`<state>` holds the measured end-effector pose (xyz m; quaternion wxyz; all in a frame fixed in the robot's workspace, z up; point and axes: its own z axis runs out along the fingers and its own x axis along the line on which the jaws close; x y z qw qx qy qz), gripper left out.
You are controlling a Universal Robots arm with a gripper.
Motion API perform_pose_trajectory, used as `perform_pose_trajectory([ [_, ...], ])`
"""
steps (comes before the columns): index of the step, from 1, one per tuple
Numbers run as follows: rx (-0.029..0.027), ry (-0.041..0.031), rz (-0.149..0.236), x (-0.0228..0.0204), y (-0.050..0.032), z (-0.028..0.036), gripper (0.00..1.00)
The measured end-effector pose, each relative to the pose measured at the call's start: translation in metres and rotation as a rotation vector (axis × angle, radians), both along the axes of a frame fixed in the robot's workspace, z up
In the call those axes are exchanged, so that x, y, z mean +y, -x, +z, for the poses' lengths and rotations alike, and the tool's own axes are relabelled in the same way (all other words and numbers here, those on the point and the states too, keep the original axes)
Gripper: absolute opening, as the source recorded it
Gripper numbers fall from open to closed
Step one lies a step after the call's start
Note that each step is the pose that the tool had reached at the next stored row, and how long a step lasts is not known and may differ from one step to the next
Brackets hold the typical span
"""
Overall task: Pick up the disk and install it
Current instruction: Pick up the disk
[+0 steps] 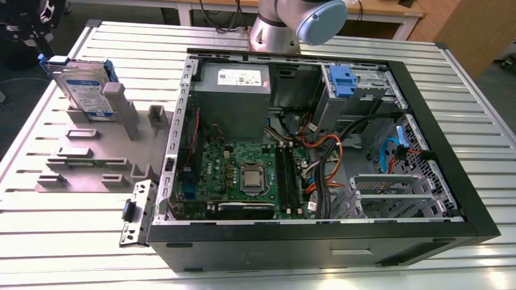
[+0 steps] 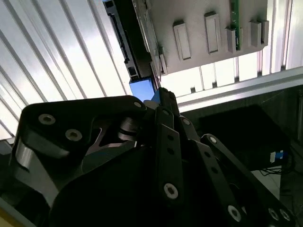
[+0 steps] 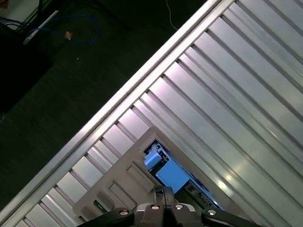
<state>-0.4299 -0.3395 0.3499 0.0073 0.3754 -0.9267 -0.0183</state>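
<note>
- Gripper [image 3: 163,190] sits right at the disk's [image 3: 165,172] blue top edge; whether it grips, I cannot tell.
- Grey rack [image 1: 89,157] below it; open computer case [image 1: 322,254] well aside.
- Disk upright in the rack: silver, white-and-blue label, blue frame.

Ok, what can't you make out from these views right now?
1. Whether the gripper touches the disk: in the second wrist view, the gripper's own black linkage covers the spot.
2. The disk's lower part: in the exterior view, the grey holder stands in front.
3. The inside of the drive cage: in the exterior view, its metal walls and the blue latch hide it.
</note>
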Motion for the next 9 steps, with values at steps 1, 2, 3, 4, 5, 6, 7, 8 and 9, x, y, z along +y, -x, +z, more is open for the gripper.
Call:
perform_pose_trajectory([
  [1, 0.0000, -0.0001, 0.007, 0.0000, 0.0000, 0.0000, 0.11],
  [2, 0.0001, 0.0001, -0.006, 0.0000, 0.0000, 0.0000, 0.11],
  [3, 0.0001, 0.0001, -0.020, 0.0000, 0.0000, 0.0000, 0.11],
  [4, 0.0001, 0.0001, -0.021, 0.0000, 0.0000, 0.0000, 0.11],
  [5, 0.0001, 0.0000, -0.022, 0.0000, 0.0000, 0.0000, 0.11],
  [6, 0.0001, 0.0000, -0.022, 0.0000, 0.0000, 0.0000, 0.11],
  [7, 0.0001, 0.0000, -0.023, 0.0000, 0.0000, 0.0000, 0.11],
  [8, 0.0000, 0.0000, -0.024, 0.0000, 0.0000, 0.0000, 0.11],
  [9, 0.0000, 0.0000, -0.024, 0.0000, 0.0000, 0.0000, 0.11],
])
